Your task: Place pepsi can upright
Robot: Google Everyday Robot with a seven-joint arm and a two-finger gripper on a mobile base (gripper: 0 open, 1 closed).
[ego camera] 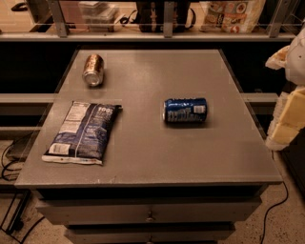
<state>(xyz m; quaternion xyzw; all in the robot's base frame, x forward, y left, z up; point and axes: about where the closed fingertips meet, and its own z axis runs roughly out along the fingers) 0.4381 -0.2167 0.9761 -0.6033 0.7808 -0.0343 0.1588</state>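
The pepsi can (185, 110) is dark blue with a white label panel. It lies on its side right of the middle of the grey table (157, 157), its long axis running left to right. My gripper (288, 125) shows as a white and pale yellow shape at the right edge of the view. It is off the table's right side, well to the right of the can and not touching it.
A bronze can (93, 69) lies on its side at the table's back left. A flat blue-and-white snack bag (83, 131) lies at the front left. A shelf rail with boxes and bags (233, 14) runs behind the table. Drawers are below the front edge.
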